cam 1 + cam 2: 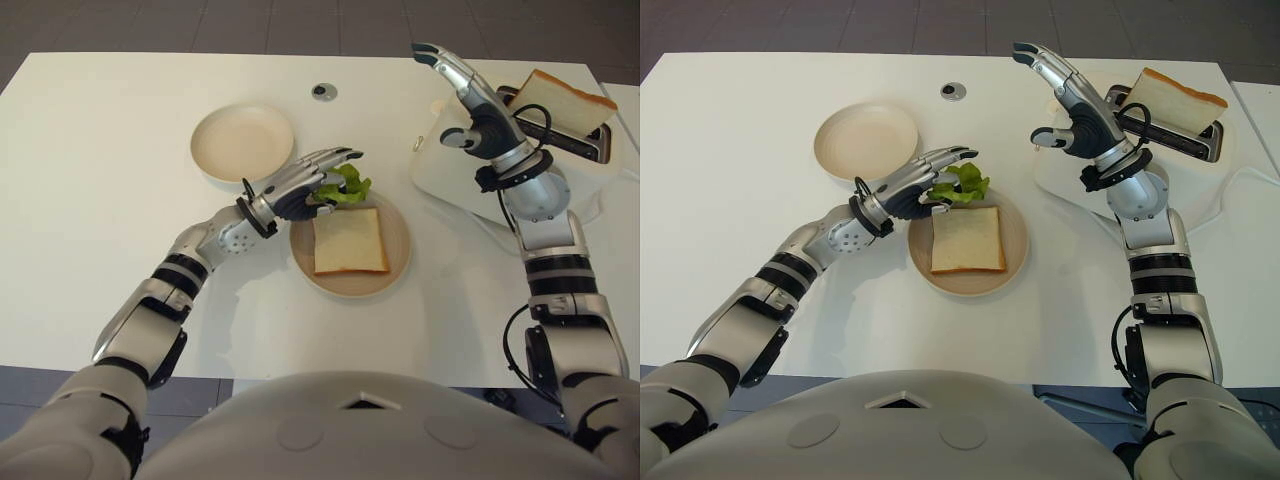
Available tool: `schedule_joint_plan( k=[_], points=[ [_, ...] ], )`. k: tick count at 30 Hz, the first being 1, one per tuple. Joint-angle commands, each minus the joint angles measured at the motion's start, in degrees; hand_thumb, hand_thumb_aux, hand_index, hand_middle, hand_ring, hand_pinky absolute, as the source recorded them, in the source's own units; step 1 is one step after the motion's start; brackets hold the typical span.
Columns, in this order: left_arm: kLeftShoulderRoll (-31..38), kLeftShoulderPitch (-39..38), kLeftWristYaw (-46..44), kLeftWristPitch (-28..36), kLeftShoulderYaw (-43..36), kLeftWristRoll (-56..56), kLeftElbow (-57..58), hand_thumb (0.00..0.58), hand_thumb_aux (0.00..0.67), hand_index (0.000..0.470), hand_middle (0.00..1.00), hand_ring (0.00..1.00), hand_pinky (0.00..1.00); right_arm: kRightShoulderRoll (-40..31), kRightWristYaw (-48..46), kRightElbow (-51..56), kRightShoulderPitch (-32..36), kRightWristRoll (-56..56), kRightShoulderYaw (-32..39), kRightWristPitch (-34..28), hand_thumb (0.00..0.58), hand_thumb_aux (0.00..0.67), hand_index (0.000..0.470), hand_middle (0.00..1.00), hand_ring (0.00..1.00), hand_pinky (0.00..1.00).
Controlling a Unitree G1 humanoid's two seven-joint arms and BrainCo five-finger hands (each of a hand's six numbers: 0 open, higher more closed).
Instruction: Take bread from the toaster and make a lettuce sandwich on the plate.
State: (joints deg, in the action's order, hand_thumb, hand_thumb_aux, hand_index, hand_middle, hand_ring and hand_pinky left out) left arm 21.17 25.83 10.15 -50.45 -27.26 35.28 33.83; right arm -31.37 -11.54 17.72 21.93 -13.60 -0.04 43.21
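One bread slice [350, 241] lies on the beige round plate [398, 240]; the left hand [300, 185] grips green lettuce [352, 185] at eleven o'clock. The right hand [475, 105] is spread and empty; the second slice [562, 97] in the white toaster [445, 175] is outstanding.

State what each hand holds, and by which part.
Left hand pinches the lettuce by its left edge; right hand is open, holding nothing.

Both eyes sit side by side on the robot's head, looking forward and down at the table [100, 150] from close above; they share nearly the whole scene, slightly offset.
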Motion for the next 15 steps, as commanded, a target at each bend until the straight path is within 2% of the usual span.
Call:
schedule_joint_plan(
  k=[1, 3, 5, 6, 7, 8, 11, 13, 14, 15],
  points=[
    [-0.33, -2.12, -3.57, -1.11, -0.04, -2.19, -2.36, 0.58, 0.67, 0.47, 0.0, 0.0, 0.0, -0.33, -0.12, 0.22, 0.33, -0.32, 0.13, 0.08, 0.0, 0.0, 0.0, 0.0, 0.0, 0.0],
    [-0.28, -3.06, -6.36, -1.71, -0.92, -2.94, -3.0, 0.58, 0.67, 0.47, 0.0, 0.0, 0.0, -0.43, -0.11, 0.25, 0.27, -0.28, 0.02, 0.14, 0.0, 0.0, 0.0, 0.0, 0.0, 0.0],
    [0.23, -3.92, -9.46, -2.26, -2.27, -2.82, -2.75, 0.559, 0.541, 0.38, 0.0, 0.0, 0.0, -0.53, -0.16, 0.08, 0.26, -0.18, -0.1, 0.06, 0.0, 0.0, 0.0, 0.0, 0.0, 0.0],
    [0.48, -4.16, -10.83, -2.39, -2.76, -2.83, -2.26, 0.546, 0.507, 0.356, 0.0, 0.0, 0.0, -0.55, -0.17, -0.01, 0.25, -0.18, -0.13, 0.02, 0.0, 0.0, 0.0, 0.0, 0.0, 0.0],
    [0.59, -4.44, -12.21, -2.35, -3.01, -3.32, -1.96, 0.541, 0.497, 0.348, 0.0, 0.0, 0.0, -0.56, -0.19, -0.05, 0.25, -0.19, -0.14, -0.01, 0.0, 0.0, 0.0, 0.0, 0.0, 0.0],
    [0.61, -4.62, -13.28, -2.24, -3.05, -3.78, -1.85, 0.521, 0.457, 0.321, 0.0, 0.0, 0.0, -0.56, -0.2, -0.04, 0.25, -0.22, -0.14, -0.02, 0.0, 0.0, 0.0, 0.0, 0.0, 0.0],
    [0.85, -5.28, -15.81, -2.67, -2.7, -5.42, -2.77, 0.505, 0.428, 0.3, 0.0, 0.0, 0.0, -0.67, -0.34, -0.41, 0.04, -0.06, -0.27, -0.13, 0.0, 0.0, 0.0, 0.0, 0.0, 0.0],
    [0.83, -5.6, -17.25, -3.07, -2.41, -6.96, -3.27, 0.47, 0.378, 0.265, 0.0, 0.0, 0.0, -0.71, -0.37, -0.52, -0.05, -0.05, -0.32, -0.16, 0.0, 0.0, 0.0, 0.0, 0.0, 0.0],
    [0.78, -5.71, -17.74, -2.96, -2.21, -7.41, -3.38, 0.265, 0.176, 0.123, 0.0, 0.0, 0.0, -0.74, -0.38, -0.58, -0.08, -0.08, -0.32, -0.2, 0.0, 0.0, 0.0, 0.0, 0.0, 0.0],
    [0.73, -5.7, -17.87, -2.77, -1.91, -7.52, -3.32, 0.0, 0.0, 0.0, 0.0, 0.0, 0.0, -0.77, -0.41, -0.71, -0.12, -0.09, -0.34, -0.26, 0.0, 0.0, 0.0, 0.0, 0.0, 0.0]
  ],
)
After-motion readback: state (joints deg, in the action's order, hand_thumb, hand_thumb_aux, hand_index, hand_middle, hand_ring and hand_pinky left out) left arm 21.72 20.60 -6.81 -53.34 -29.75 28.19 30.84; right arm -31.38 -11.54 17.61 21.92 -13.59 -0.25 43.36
